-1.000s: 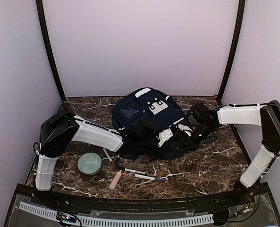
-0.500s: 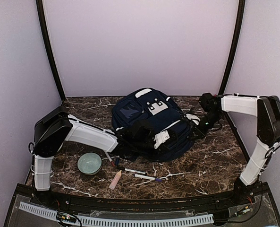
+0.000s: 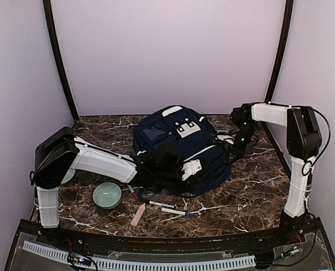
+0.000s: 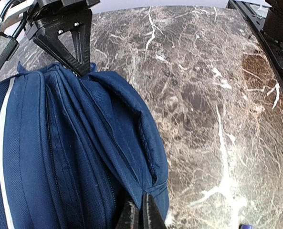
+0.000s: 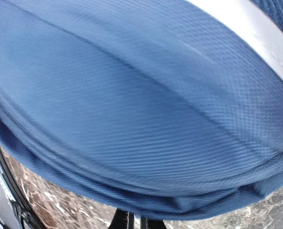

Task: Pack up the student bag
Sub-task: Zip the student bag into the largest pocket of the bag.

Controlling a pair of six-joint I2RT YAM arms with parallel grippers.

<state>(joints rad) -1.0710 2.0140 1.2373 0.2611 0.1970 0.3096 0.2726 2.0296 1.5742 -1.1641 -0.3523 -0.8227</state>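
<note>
The student bag (image 3: 175,141) lies on the middle of the marble bench (image 3: 252,192), a little toward the far side, with its front pockets and light patches facing up. It is navy blue with a pale stripe (image 5: 256,33) along one seam.

The left arm reaches across from the left side. The left gripper (image 4: 140,215) is at the near edge of the bag, and its fingers are pressed together on the fabric where the zipper seam ends. The right arm comes from the far right side. The right gripper (image 4: 85,69) is at the opposite end of the same seam. Its two black fingers meet at the tips, and a small peak of blue fabric is pinched between them. In the right wrist view the bag fills almost the whole picture, with the fingertips close together just under it.

On the bench in front of the bag there is a pale green bowl (image 3: 107,195). Just beside it to the right lie a few markers (image 3: 161,204) and a small cream-coloured bottle (image 3: 138,214). All of them are apart from the bag.
</note>
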